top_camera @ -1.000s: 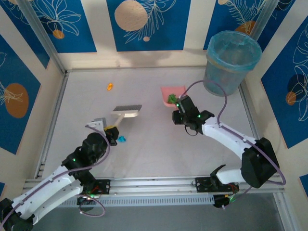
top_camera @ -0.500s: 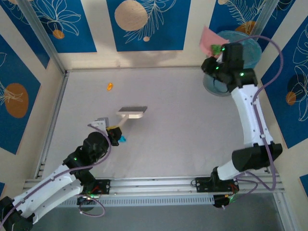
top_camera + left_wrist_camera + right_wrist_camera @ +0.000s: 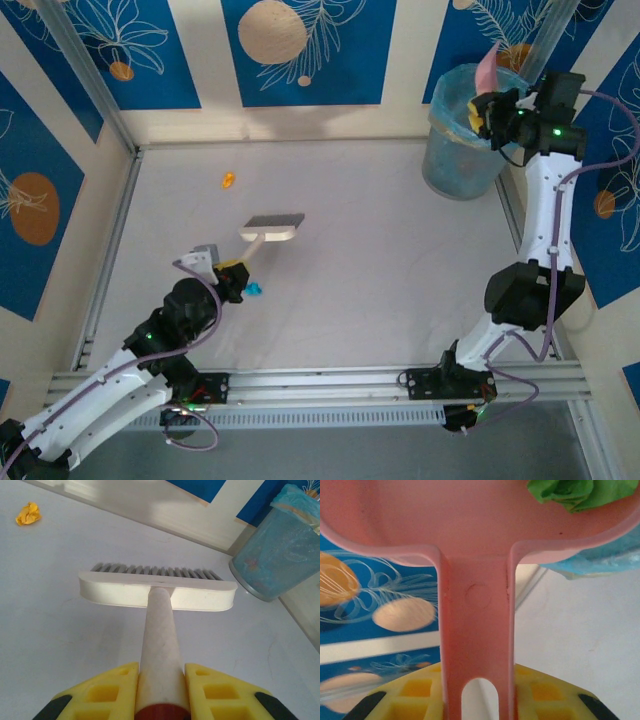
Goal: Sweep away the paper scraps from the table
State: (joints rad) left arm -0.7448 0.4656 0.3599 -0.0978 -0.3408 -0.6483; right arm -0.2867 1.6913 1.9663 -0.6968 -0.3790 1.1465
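My left gripper (image 3: 232, 275) (image 3: 162, 690) is shut on the cream handle of a brush (image 3: 272, 227) (image 3: 157, 587) whose head is held above the table (image 3: 380, 260). A cyan paper scrap (image 3: 255, 289) lies just right of that gripper. An orange scrap (image 3: 228, 180) (image 3: 28, 514) sits far left near the back. My right gripper (image 3: 487, 110) (image 3: 476, 695) is shut on the handle of a pink dustpan (image 3: 486, 68) (image 3: 475, 540), held tilted above the bin's rim. A green scrap (image 3: 575, 492) lies in the pan.
A blue mesh bin (image 3: 470, 140) (image 3: 280, 555) with a liner stands at the back right corner. Aluminium rails (image 3: 110, 240) edge the table, with patterned wall panels behind.
The right arm has lifted the dustpan with the green scrap from the table's middle up to the bin's rim. The left arm and brush have barely moved.
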